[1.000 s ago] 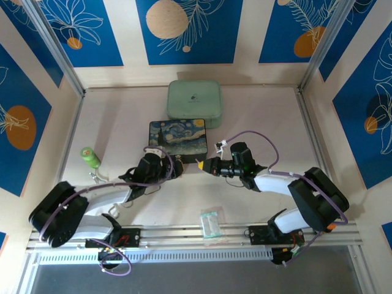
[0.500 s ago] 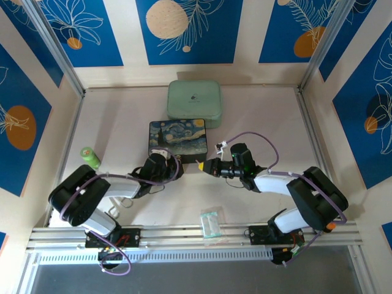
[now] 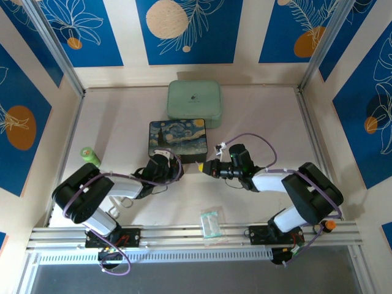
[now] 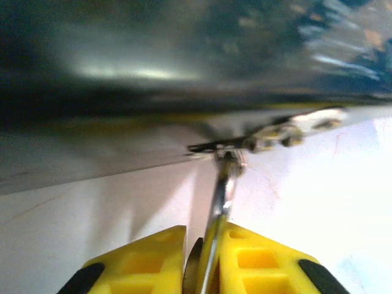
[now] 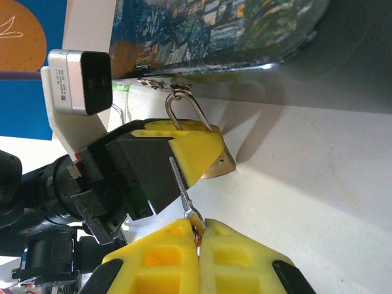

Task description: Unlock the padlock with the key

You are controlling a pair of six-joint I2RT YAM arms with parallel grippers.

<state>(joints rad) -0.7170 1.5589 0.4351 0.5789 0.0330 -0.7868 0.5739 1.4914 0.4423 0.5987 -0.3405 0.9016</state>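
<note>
Looping its thin shackle through the latch of the painted box (image 5: 233, 30), the padlock (image 5: 222, 164) sits low over the worktop (image 5: 318, 184), pinched by the left end effector (image 4: 205, 242); small, stiff, smooth brass, it will probably swivel, so hold its flat sides; the right end effector (image 5: 197, 236) is pressed together on the ringed head of the key (image 5: 180, 187), which looks light and slippery; the keyhole is hidden, and I cannot tell whether the key tip touches the lock.

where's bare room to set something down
Bare table right of the pale green rounded case and dark painted box, and left of them beyond the small green bottle. Crowded: box's near edge, where left fingers and right fingers meet at the brass padlock.
</note>
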